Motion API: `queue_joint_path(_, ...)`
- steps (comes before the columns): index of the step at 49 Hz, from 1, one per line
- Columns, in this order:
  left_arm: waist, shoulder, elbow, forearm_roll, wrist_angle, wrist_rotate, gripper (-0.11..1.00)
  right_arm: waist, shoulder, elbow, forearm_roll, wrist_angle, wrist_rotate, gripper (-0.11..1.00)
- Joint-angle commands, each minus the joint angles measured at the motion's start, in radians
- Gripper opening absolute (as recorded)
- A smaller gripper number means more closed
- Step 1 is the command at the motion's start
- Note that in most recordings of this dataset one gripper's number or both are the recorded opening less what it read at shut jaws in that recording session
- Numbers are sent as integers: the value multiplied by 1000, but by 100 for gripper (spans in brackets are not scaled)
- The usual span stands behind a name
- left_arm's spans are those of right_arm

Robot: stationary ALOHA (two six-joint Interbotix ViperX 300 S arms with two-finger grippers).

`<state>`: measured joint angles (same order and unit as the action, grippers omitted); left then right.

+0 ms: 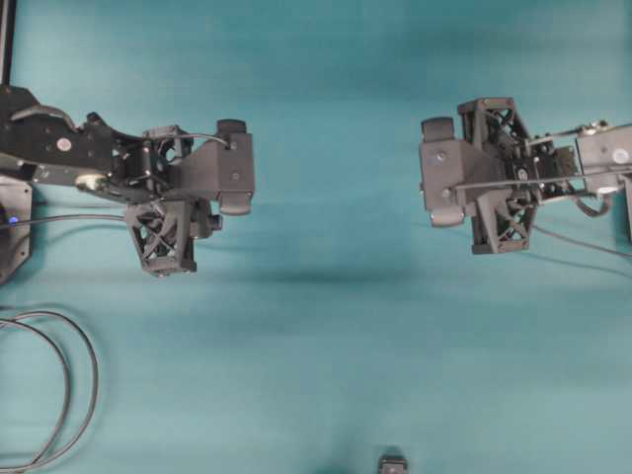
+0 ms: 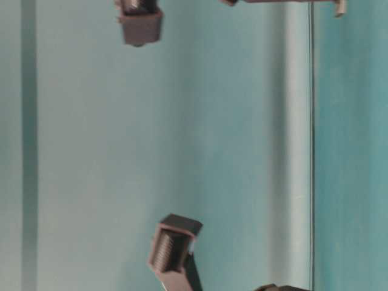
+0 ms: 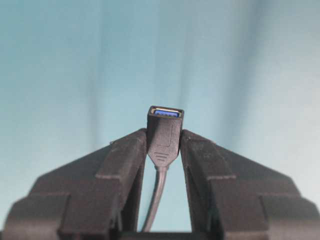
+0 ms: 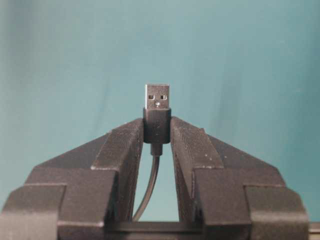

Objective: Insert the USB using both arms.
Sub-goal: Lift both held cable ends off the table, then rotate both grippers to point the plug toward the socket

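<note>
Looped cables [image 1: 59, 385] are seen at the counter [image 1: 316, 326] edge; the USB [image 4: 157, 107] is clamped in the right end effector [image 4: 157, 135], tip protruding; the socket [image 3: 164, 132] is pinched by the left end effector [image 3: 163, 150].

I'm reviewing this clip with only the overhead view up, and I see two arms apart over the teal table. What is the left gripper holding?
Observer: The left gripper is shut on the dark socket, its blue-lined opening pointing away from the wrist camera.
Operator: And the right one?
Observer: The right gripper clamps the USB by its dark body, with the silvery tip protruding past the fingertips.
Operator: Do the cables run free?
Observer: Each thin cable drops back between its gripper's fingers toward the wrist.
</note>
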<state>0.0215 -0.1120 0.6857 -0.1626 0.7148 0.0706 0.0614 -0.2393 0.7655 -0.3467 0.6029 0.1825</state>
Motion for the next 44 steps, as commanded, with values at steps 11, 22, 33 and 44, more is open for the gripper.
queue_joint_path(11, 84, -97, -74, -275, 46, 138, 31, 169, -38, -80, -440, 314, 313, 21)
queue_joint_path(22, 233, -94, -51, -747, 175, 436, 31, 339, -35, -15, -788, 491, 635, 21)
queue_joint_path(33, 356, 31, 0, -1224, 419, 752, 31, 451, -32, 80, -963, 552, 741, 21)
queue_joint_path(44, 373, 169, -63, -1287, 600, 801, 31, 479, -26, 110, -1019, 580, 732, 21)
